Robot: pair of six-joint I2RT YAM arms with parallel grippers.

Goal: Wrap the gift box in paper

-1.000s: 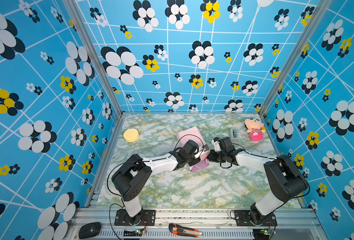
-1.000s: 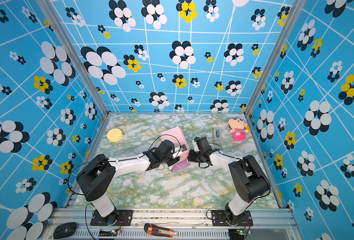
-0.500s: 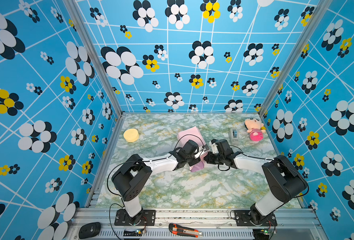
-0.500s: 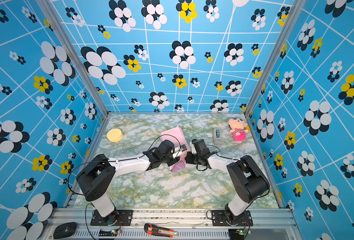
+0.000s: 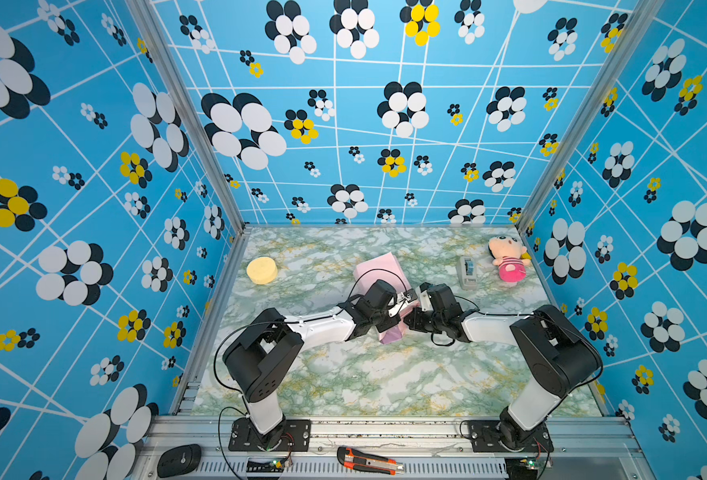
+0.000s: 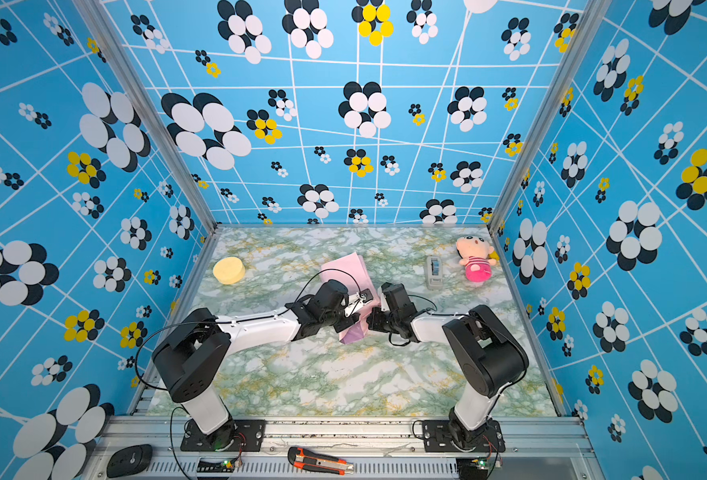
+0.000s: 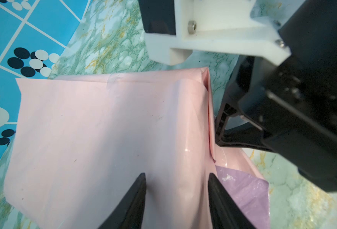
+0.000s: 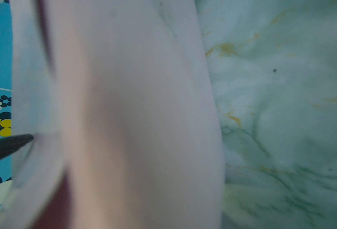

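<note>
The paper (image 5: 379, 266) (image 6: 343, 266) lies folded over a boxy shape mid-table, pale pink side out; the gift box is hidden under it. In the left wrist view the paper (image 7: 104, 128) fills the middle, and a lilac corner (image 7: 243, 188) shows at one end. My left gripper (image 7: 177, 176) (image 5: 403, 300) grips the wrapped shape, its jaws part shut with the paper-covered box between them. My right gripper (image 7: 220, 128) (image 5: 411, 321) is shut and pushed against the folded side flap. Blurred paper (image 8: 134, 119) hides one of its fingers in the right wrist view.
A yellow round sponge (image 5: 262, 270) sits at the back left. A grey tape dispenser (image 5: 467, 272) and a plush doll (image 5: 508, 259) sit at the back right. A utility knife (image 5: 368, 459) lies on the front rail. Patterned walls enclose three sides.
My right gripper has slid left, closer in against the side of the wrapped shape. The left arm and the paper on top have stayed put.
</note>
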